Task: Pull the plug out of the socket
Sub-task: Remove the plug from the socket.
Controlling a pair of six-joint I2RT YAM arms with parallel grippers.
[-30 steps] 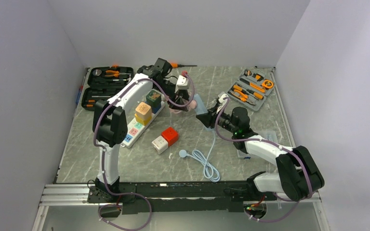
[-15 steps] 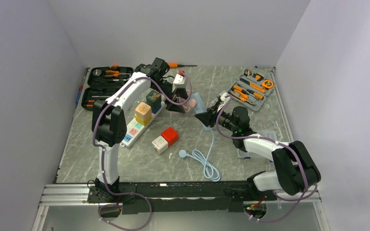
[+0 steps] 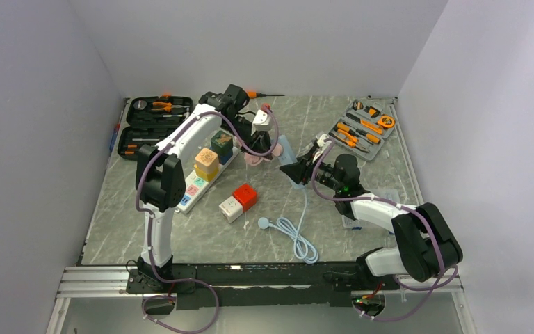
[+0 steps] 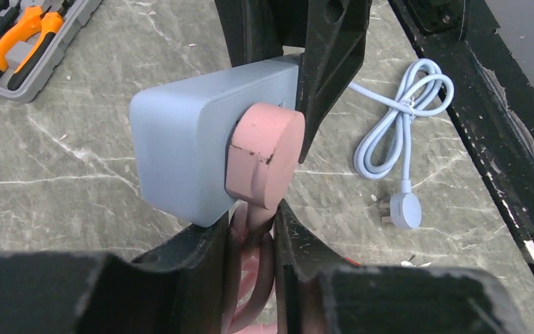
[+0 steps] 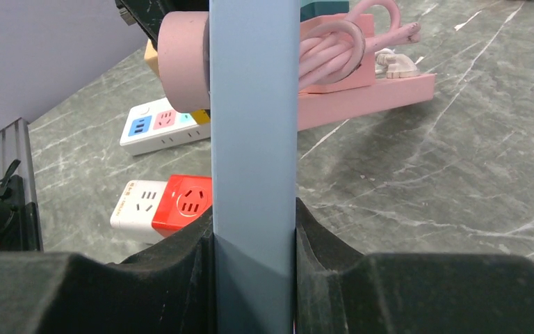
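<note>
The stubby, hard plug (image 4: 264, 156) sits in the socket (image 4: 188, 149) just above the left pincer (image 4: 250, 233), which pinches its soft cord (image 4: 248, 271); gripping the rigid body would likely pull truer. The right pincer (image 5: 254, 229) clamps the light, smooth socket edgewise. A case (image 3: 139, 118) left of the left pincer and a tray (image 3: 377, 141) beyond the right hold orange-handled tools (image 3: 351, 133).

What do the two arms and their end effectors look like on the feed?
The left arm and right arm have white links, black joints and a purple cable looped alongside each. The left end effector and right end effector are black, with blocky matte fingers.
</note>
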